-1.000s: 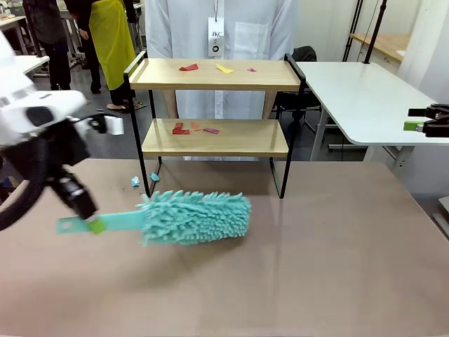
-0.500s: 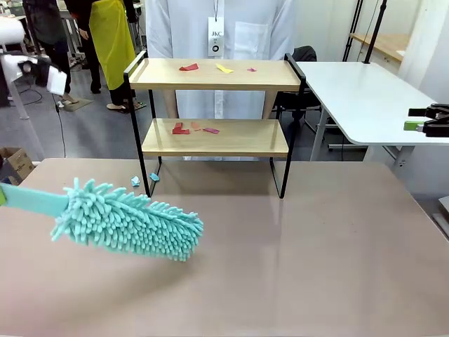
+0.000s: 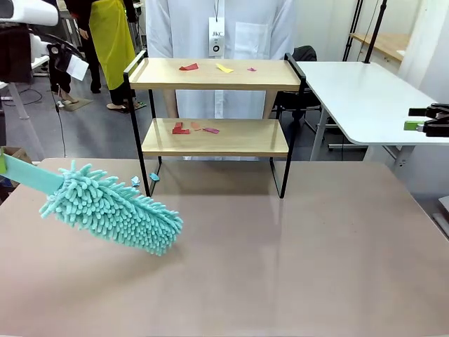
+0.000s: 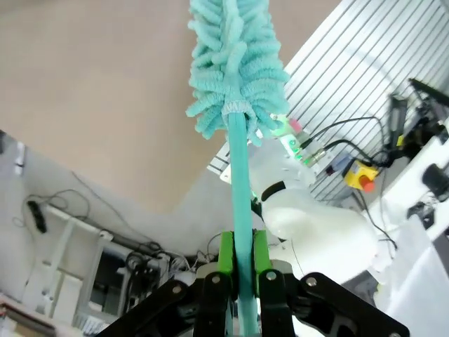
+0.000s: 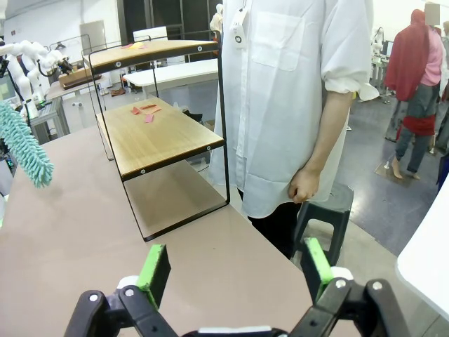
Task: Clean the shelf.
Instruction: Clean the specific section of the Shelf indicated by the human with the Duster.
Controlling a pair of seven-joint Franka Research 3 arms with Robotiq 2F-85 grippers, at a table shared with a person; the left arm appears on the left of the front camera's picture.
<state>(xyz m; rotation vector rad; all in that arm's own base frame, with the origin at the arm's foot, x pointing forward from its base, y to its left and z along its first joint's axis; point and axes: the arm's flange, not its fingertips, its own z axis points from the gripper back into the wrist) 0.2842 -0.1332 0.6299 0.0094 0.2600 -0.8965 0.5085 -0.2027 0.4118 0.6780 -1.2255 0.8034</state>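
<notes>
The shelf (image 3: 245, 140) stands at the table's far side, two wooden boards in a black frame. Red, yellow and pink paper scraps (image 3: 188, 67) lie on its top board, and red and pink scraps (image 3: 181, 129) on the lower one. My left gripper (image 4: 239, 261) is shut on the flat handle of a teal fluffy duster (image 3: 112, 210). The duster hangs tilted over the table's left side, its head low and well short of the shelf. My right gripper (image 5: 235, 270) is open and holds nothing; it sits at the far right (image 3: 428, 121), off the table. The shelf (image 5: 161, 137) also shows side-on in the right wrist view.
A person in a white shirt (image 3: 217, 28) stands right behind the shelf. Two small teal scraps (image 3: 135, 181) lie on the table by the shelf's left leg. A white table (image 3: 358, 98) adjoins at the right. The brown table (image 3: 295, 267) is bare in the middle and front.
The duster has swung left and risen higher, its head now tilted down to the right. My left arm has drawn back past the left edge. The right gripper has not moved.
</notes>
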